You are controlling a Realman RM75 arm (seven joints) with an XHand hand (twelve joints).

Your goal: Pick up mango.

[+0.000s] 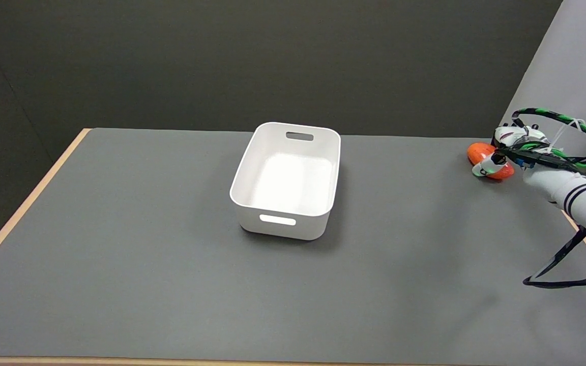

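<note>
The mango (482, 154), lying on the surface (171, 279) under the fingers of the right hand (509, 147), seems only partly enclosed, so a firmer wrap should be made before lifting.

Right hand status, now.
Right hand: fingers around the mango on the table; a firm grip cannot be told.

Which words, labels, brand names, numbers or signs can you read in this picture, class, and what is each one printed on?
None can be read.
White bin: plain, no print shows.
Mango: no sticker or label shows.
Right hand: a small dark mark on one finger, too small and blurred to read.
Grey table: no markings.
</note>
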